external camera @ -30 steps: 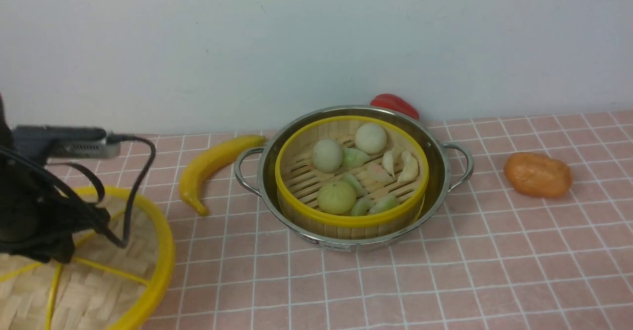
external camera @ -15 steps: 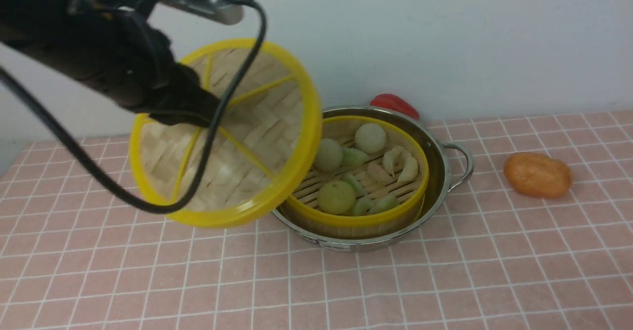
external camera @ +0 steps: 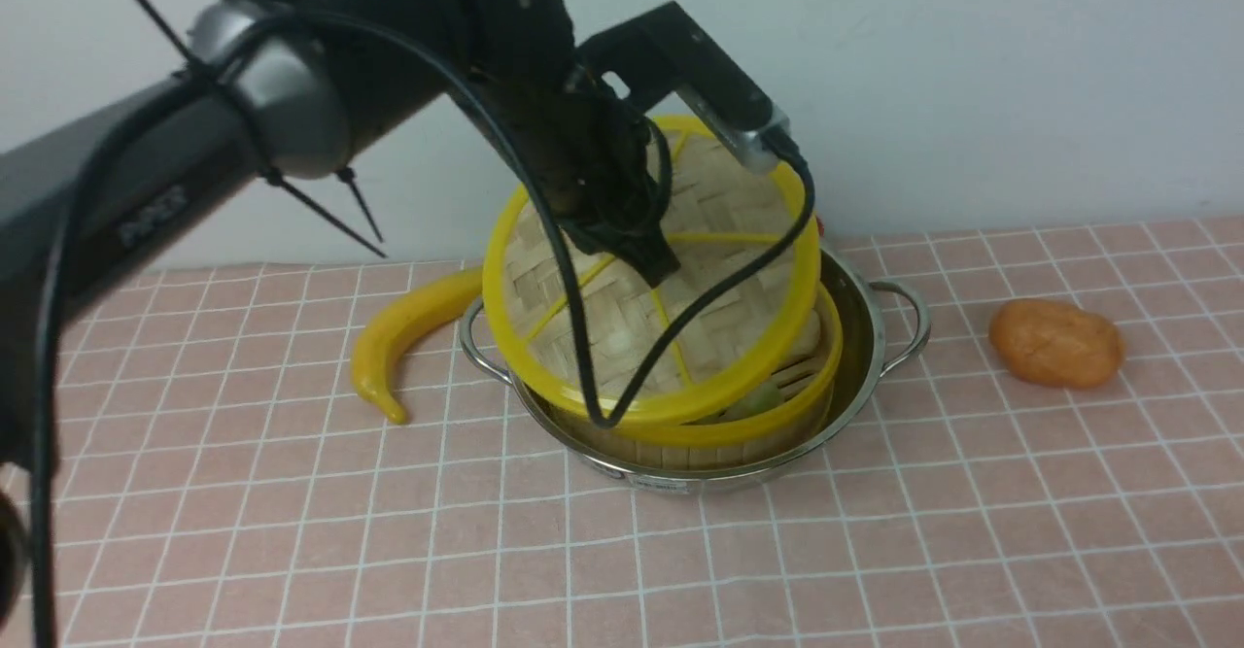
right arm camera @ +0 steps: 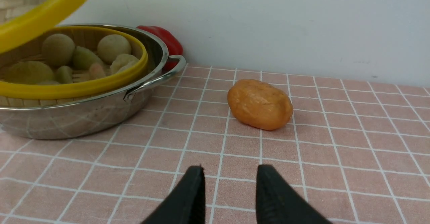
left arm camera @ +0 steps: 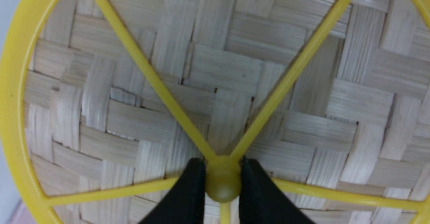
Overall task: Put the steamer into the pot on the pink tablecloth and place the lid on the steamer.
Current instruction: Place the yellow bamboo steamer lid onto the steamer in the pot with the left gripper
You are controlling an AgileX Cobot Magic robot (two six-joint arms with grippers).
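The steel pot [external camera: 870, 357] stands on the pink tablecloth [external camera: 875, 531] with the bamboo steamer [external camera: 777, 425] inside it; the buns and dumplings show in the right wrist view [right arm camera: 111, 47]. My left gripper [external camera: 649, 264] is shut on the centre hub [left arm camera: 223, 178] of the woven lid [external camera: 719, 327], which hangs tilted over the steamer, its near edge low at the steamer's front rim. In the left wrist view both black fingers [left arm camera: 188, 190] clamp the hub. My right gripper [right arm camera: 229, 190] is open over bare cloth to the right of the pot [right arm camera: 67, 116], out of the front view.
A yellow banana [external camera: 408, 332] lies left of the pot. An orange lump [external camera: 1056, 342] lies to its right [right arm camera: 259, 103]. A red pepper [right arm camera: 164, 41] sits behind the pot against the white wall. The left arm's cable [external camera: 680, 337] loops in front of the lid.
The left arm has carried the lid from the near left of the cloth, up and to the right, and now holds it tilted over the steamer. The banana is back in sight.
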